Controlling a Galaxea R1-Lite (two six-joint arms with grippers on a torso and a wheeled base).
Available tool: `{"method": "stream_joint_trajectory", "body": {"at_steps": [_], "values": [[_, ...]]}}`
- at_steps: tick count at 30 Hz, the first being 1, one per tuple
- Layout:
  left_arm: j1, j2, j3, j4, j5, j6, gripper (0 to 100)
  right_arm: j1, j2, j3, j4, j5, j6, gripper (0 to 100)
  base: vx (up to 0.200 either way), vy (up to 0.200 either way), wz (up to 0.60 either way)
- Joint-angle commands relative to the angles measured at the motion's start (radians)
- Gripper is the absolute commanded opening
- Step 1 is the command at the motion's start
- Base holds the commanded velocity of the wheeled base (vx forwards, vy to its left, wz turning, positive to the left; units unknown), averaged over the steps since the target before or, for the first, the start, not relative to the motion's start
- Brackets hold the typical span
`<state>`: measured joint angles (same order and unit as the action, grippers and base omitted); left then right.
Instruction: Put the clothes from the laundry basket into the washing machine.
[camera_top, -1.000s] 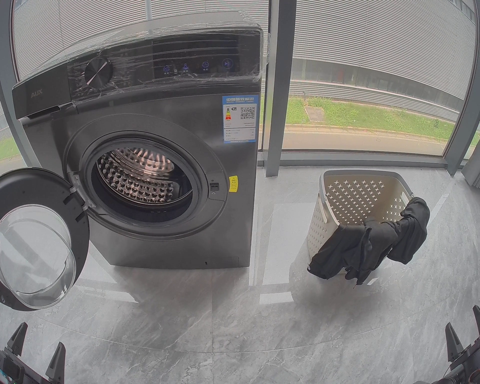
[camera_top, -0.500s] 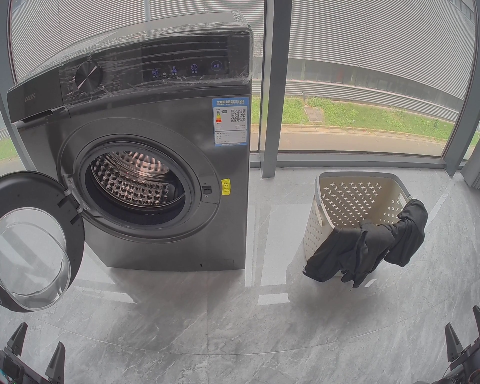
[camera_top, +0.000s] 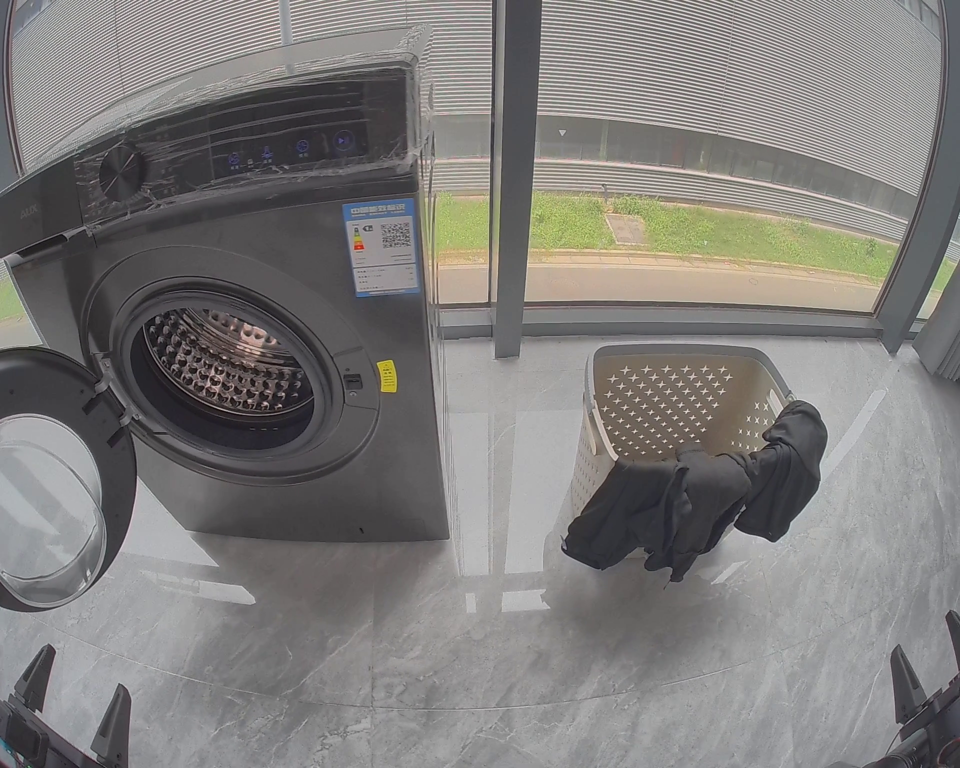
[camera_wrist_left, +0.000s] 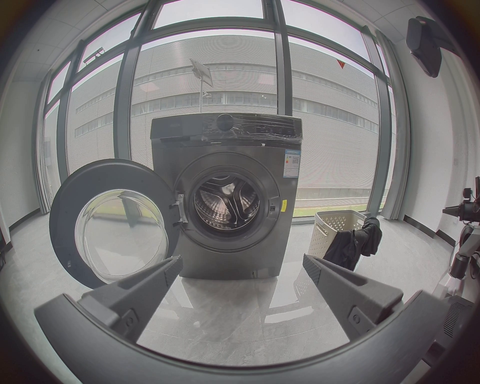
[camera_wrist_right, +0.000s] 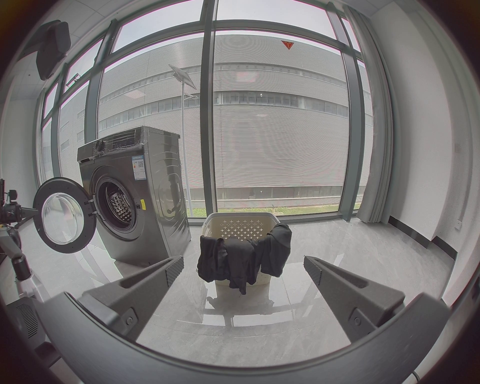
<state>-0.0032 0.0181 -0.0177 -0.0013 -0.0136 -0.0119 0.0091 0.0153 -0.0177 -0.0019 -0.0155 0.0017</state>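
The washing machine (camera_top: 250, 340) stands on the floor (camera_top: 480, 650) toward its left side, against the window. Its round door (camera_top: 50, 480) is swung wide to the left and the drum is bare. The laundry basket (camera_top: 600, 450) sits to the machine's right, well apart from it, near the window sill. Dark clothes (camera_top: 690, 500) are draped over the basket's near rim, with loose ends trailing down the outside wall.

The left gripper (camera_top: 82, 670) and right gripper (camera_top: 926, 635) are low at the near edge of the floor, both with jaws apart and empty, well short of the basket.

The step in hand looks like the approach for a first pick. The right gripper is the closer one, so it should probably come down over the near rim and close on the thick bunch at the rim, not on a dangling end. Lifting straight up should keep the light basket from tipping. The limp cloth will sag, so it should be carried high enough to clear the drum's lip and kept clear of the open door
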Motion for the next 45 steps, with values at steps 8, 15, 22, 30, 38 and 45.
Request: {"method": "stream_joint_trajectory", "body": {"at_steps": [8, 15, 22, 30, 38, 45], "values": [[0.000, -0.018, 0.018, 0.000, 0.000, 0.000, 100, 0.000, -0.015, 0.018, -0.001, 0.000, 0.000, 100, 0.000, 0.000, 0.00], [0.000, -0.018, 0.018, 0.000, 0.000, 0.000, 100, 0.002, -0.015, 0.018, -0.001, 0.000, 0.000, 100, 0.000, -0.114, 0.00], [0.000, -0.018, 0.018, 0.000, 0.000, 0.000, 100, 0.000, -0.015, 0.018, -0.001, 0.000, 0.000, 100, 0.000, -0.200, 0.00], [0.000, -0.018, 0.018, 0.000, 0.000, 0.000, 100, 0.002, -0.015, 0.018, -0.001, 0.000, 0.000, 100, 0.000, -0.200, 0.00], [0.000, -0.018, 0.018, 0.000, 0.000, 0.001, 100, 0.002, -0.015, 0.018, -0.001, 0.000, 0.000, 100, 0.000, -0.050, 0.00], [0.000, -0.018, 0.018, 0.000, 0.000, 0.000, 100, 0.002, -0.015, 0.018, -0.001, 0.000, 0.000, 100, 0.114, 0.000, 0.00]]}}
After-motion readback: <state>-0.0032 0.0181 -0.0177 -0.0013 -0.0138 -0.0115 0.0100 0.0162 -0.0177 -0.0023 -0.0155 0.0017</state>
